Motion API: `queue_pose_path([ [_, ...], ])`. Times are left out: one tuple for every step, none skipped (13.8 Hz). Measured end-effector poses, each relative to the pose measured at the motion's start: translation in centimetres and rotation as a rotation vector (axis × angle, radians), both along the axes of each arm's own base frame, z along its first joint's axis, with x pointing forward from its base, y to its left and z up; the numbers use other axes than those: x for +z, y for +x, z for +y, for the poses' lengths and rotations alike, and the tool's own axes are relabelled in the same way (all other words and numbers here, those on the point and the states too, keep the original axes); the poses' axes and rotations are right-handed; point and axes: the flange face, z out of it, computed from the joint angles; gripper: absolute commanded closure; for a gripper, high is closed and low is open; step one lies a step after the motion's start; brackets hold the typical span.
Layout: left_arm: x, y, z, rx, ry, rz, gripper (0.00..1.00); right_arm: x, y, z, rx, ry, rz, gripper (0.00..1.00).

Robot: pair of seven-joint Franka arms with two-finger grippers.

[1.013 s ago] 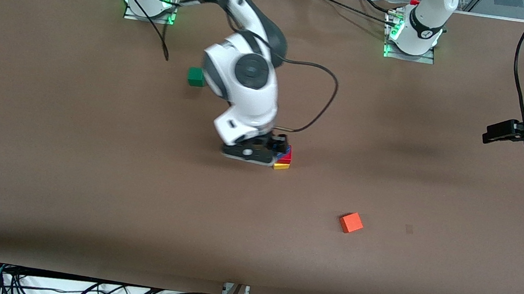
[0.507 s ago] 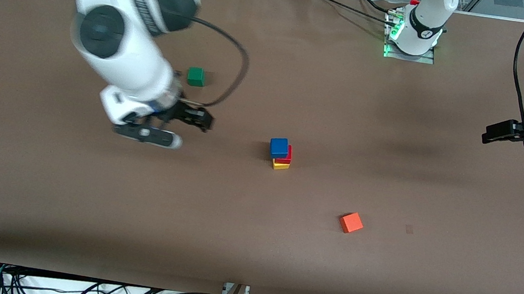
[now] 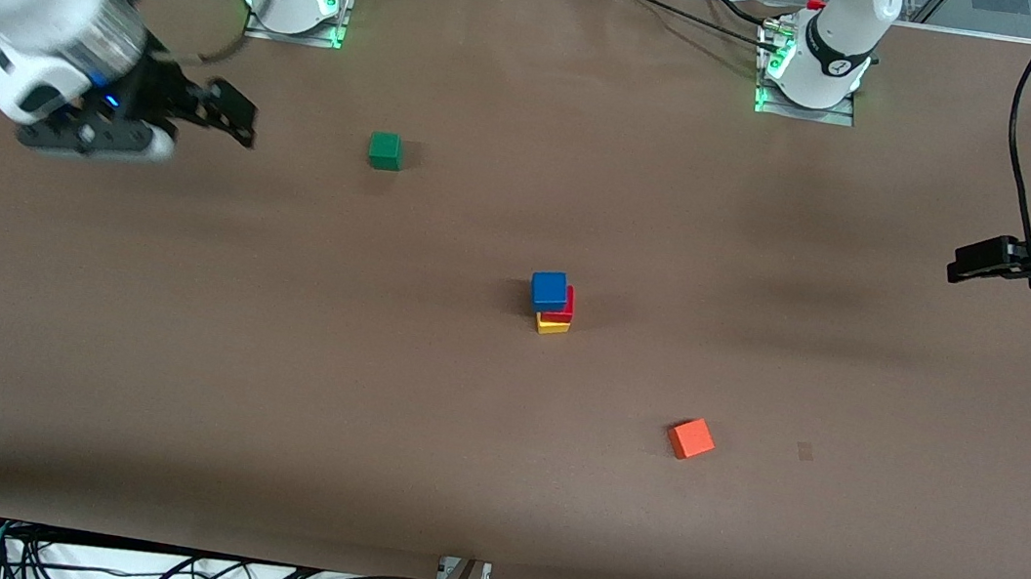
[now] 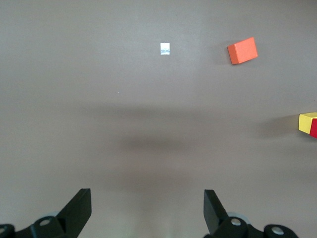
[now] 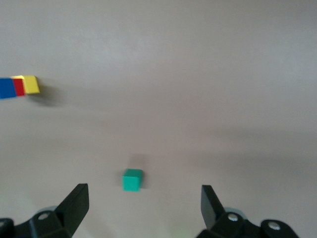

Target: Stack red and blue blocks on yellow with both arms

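Front view: blue block tops red block, yellow.

Light: even, bright, from overhead.
Shadows: soft smudges on the table.
Blur: right wrist view slightly smeared.

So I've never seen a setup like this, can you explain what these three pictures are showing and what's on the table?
Two white robot arms work at a brown table. One picture looks down from across it; the other two come from cameras on each wrist. The right gripper and left gripper hang open and empty over their own ends of the table. Mid-table stands a stack: blue block on red block on yellow block. A green cube and an orange cube lie apart.
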Motion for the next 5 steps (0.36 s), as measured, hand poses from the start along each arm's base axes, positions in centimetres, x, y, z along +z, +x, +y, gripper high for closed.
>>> queue_pose_path([
  [0.0,0.0,0.0,0.0,0.0,0.0,0.0,0.3,-0.5,-1.0,0.028,-0.014,-0.01,0.0],
  [0.0,0.0,0.0,0.0,0.0,0.0,0.0,0.5,-0.6,-1.6,0.044,-0.021,-0.016,0.0],
  [0.0,0.0,0.0,0.001,0.0,0.0,0.0,0.4,-0.4,-2.0,0.048,-0.023,-0.018,0.0],
  [0.0,0.0,0.0,0.001,0.0,0.0,0.0,0.1,-0.2,-2.2,0.049,-0.024,-0.019,0.0],
  [0.0,0.0,0.0,0.001,0.0,-0.001,0.0,0.0,-0.1,-2.1,0.05,-0.026,-0.02,0.0],
])
